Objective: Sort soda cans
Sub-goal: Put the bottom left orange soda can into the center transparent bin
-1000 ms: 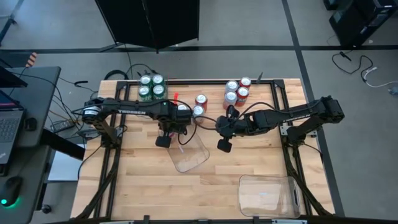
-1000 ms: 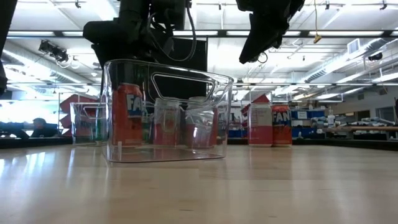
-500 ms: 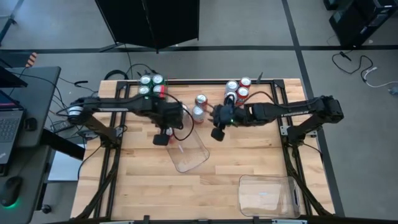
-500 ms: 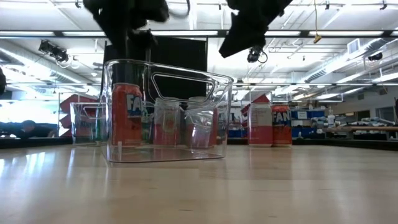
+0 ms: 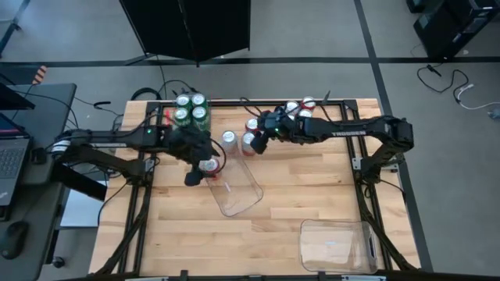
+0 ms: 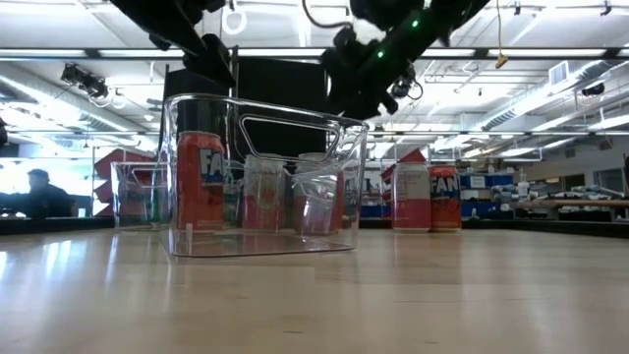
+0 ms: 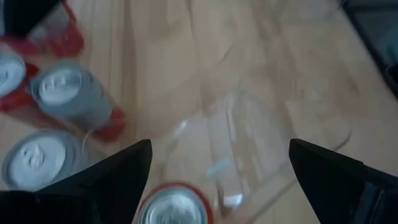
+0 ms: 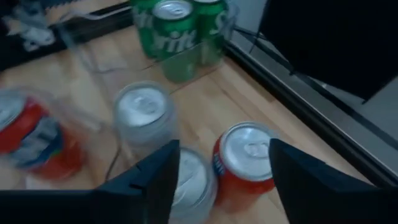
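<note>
The soda cans, small metal cylinders with silver tops, stand in colour groups along the far edge of the pale wooden table. The four green cans are packed tight at the far left corner, apparently inside a clear tray, which reads as the finished green group. A cluster of red cans stands at the far middle-right, partly hidden under the right arm. Between the two groups three cans are loose: a silver-grey can, a second silver-topped can and a red can touching it. They look like the ones not yet sorted.

The right hand hovers just above this loose pair. In its own wrist view its dark fingers stand apart with nothing between them, astride the red can and the silver-topped one, so it looks poised to pick one.

The left hand hangs over the far-left end of a clear rectangular plastic tray lying at an angle mid-table. Its fingers are spread wide, and a red-rimmed can sits directly beneath them, at the tray's edge; whether inside it I cannot tell. That placement suggests a can set down or about to be taken.

A second clear plastic tray waits near the front right corner, probably for another colour.
</note>
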